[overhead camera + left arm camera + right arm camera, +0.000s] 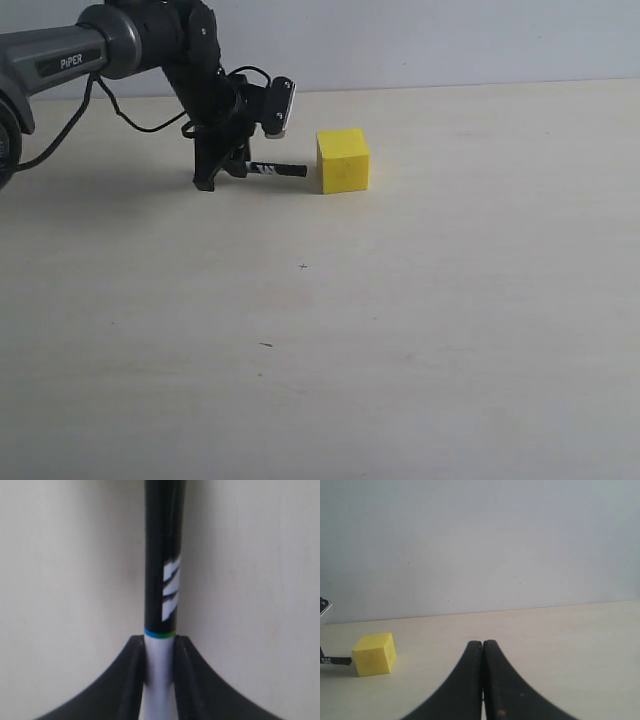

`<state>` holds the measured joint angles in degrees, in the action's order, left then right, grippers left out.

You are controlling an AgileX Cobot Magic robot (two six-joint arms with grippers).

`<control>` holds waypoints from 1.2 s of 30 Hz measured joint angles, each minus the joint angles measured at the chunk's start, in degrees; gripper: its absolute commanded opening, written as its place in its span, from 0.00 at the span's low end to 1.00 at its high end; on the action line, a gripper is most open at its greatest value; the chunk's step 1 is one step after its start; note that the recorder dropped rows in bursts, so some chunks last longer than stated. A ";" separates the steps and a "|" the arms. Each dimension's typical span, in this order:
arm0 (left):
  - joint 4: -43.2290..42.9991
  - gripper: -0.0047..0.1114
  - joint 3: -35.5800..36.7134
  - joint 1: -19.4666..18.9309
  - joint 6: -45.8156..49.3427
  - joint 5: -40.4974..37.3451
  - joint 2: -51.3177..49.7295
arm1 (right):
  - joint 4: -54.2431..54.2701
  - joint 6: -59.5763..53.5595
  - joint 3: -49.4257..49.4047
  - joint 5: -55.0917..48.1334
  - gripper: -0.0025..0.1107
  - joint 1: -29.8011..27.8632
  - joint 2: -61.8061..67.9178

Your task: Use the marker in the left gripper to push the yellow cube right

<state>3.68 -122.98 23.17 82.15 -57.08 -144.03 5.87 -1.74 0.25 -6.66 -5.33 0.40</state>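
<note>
The left pincer (222, 172) was clamped on the marker (280, 169), low over the pale surface (400, 330) left of centre in the exterior view. In the left wrist view the pincer (159, 647) had both black fingers (131, 670) pressed against the white barrel, and the marker (161, 555) ran straight out from them: first white, then a thin blue-green ring, then black with white stripes.

From outside, the marker lay about level, just above the surface, with its black end pointing right at the cube (343, 160). That end sat just beside the cube's left face, low down; whether the two touched could not be told. The yellow cube stood flat on the surface, right of the pincer and near the back wall (450, 40). The grey arm (90, 55) marked "PiPER" came in from the upper left, with black cables (130, 115) looping under it.

The right pincer (482, 645) had its fingers shut together with nothing between them. Its camera caught the cube (374, 654) well apart from it, with the marker's tip (335, 661) beside the cube.
</note>
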 measured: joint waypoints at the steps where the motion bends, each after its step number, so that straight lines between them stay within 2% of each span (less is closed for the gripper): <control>1: -0.15 0.04 0.00 -0.17 -0.60 -0.32 0.00 | 0.00 0.00 0.00 0.00 0.02 0.00 0.00; 12: -0.70 0.04 -0.02 -0.27 -10.95 -5.36 3.90 | 0.00 0.00 0.00 0.00 0.02 0.00 0.00; 19: -4.85 0.04 -0.02 -0.27 -18.24 -7.76 4.29 | 0.00 0.00 0.00 0.00 0.02 0.00 0.00; 26: -6.12 0.04 -1.32 -0.27 -21.93 -12.55 4.18 | 0.00 0.00 0.00 0.00 0.02 0.00 0.00; 36: -6.48 0.04 -3.46 0.97 -22.64 -10.77 2.31 | 0.00 0.00 0.00 0.00 0.02 0.00 0.00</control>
<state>-2.80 -126.44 24.14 59.51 -67.85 -141.72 5.87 -1.74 0.25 -6.66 -5.33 0.40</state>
